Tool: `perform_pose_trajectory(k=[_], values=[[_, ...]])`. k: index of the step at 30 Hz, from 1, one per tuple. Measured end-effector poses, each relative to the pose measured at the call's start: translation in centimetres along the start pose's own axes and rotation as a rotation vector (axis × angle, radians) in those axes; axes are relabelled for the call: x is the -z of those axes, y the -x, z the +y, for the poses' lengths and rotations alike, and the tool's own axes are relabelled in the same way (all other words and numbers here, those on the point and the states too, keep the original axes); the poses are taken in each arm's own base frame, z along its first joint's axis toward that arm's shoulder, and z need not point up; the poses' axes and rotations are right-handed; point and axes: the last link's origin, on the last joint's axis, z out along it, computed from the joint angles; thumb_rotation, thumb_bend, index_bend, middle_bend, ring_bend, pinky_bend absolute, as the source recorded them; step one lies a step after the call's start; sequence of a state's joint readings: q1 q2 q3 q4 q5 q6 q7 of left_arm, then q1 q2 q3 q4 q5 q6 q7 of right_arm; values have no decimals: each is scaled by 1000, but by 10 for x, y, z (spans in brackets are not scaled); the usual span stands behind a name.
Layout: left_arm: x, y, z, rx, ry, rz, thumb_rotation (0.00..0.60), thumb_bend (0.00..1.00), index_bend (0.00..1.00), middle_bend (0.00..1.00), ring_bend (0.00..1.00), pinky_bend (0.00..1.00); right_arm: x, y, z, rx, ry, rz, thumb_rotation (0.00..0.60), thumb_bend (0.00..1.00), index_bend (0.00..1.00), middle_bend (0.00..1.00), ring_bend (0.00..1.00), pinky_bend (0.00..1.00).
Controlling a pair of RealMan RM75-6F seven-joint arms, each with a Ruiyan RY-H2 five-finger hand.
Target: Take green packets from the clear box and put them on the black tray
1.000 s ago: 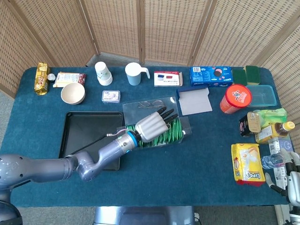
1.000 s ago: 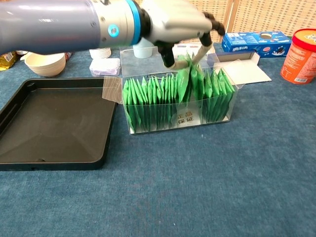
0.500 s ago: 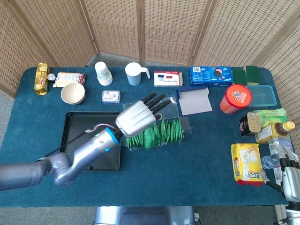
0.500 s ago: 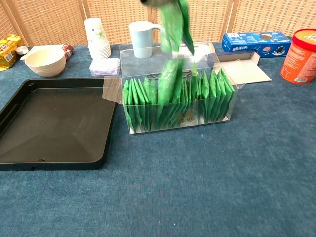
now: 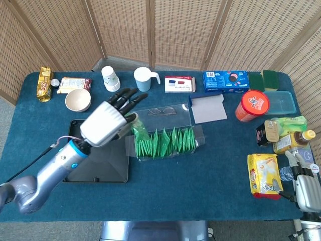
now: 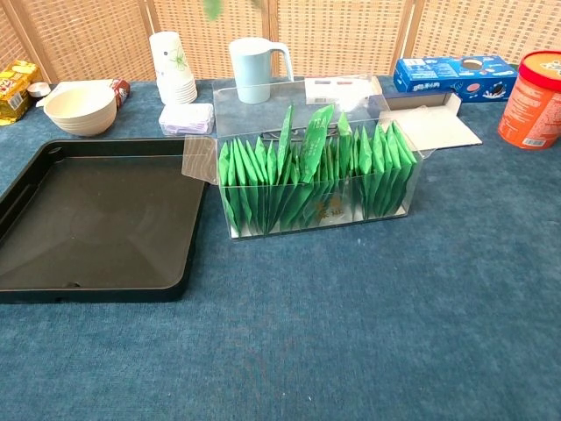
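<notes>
My left hand (image 5: 108, 122) hovers high over the right end of the black tray (image 5: 109, 164), gripping a green packet (image 5: 139, 131) that hangs from its fingers beside the left end of the clear box (image 5: 196, 131). Only the tip of that packet (image 6: 213, 7) shows at the top edge of the chest view. The clear box (image 6: 399, 189) holds a row of upright green packets (image 6: 307, 180), a few of them sticking up. The black tray (image 6: 96, 219) has nothing on it. My right hand (image 5: 305, 187) hovers at the table's front right corner, holding nothing.
A bowl (image 5: 77, 100), paper cups (image 5: 110, 79), a blue mug (image 5: 144, 79) and a small white pack (image 5: 118, 103) stand behind the tray and box. An open blue carton (image 5: 207, 108), a red tub (image 5: 252, 105), bottles and a yellow bag (image 5: 265, 175) crowd the right side.
My left hand has lifted out of the clear box with a green packet and swung left and up toward the tray, leaving the chest view. The right hand has moved a little to the left.
</notes>
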State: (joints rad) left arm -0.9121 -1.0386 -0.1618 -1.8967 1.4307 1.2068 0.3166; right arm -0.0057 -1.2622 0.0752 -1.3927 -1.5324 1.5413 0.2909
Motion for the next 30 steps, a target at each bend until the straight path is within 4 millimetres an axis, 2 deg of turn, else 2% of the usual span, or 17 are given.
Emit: perform_pose_trajectory(k=[6,18,20,23,27,30], values=[[33,4,-21,-24,-83,-49,600,434,661,89,0,101,-3,2,-1,0,-7,-10,562,363,0,155,47,170],[108,28,-69,-35,-330,-212,600,433,640,86,0,101,-9,6,-5,1,-24,-25,563,363,0,155,45,170],[126,37,-79,-39,-389,-252,600,427,577,61,0,101,-10,6,-6,1,-27,-29,562,363,0,155,42,170],[147,50,-86,-32,-453,-313,600,399,422,7,0,101,-11,7,-8,2,-35,-32,562,363,0,155,38,170],[166,62,-91,-20,-517,-372,600,350,258,0,0,101,-13,6,-10,4,-43,-32,563,363,0,154,33,170],[179,69,-94,-18,-567,-405,600,310,174,0,0,101,-15,6,-11,6,-45,-35,564,363,0,153,28,170]])
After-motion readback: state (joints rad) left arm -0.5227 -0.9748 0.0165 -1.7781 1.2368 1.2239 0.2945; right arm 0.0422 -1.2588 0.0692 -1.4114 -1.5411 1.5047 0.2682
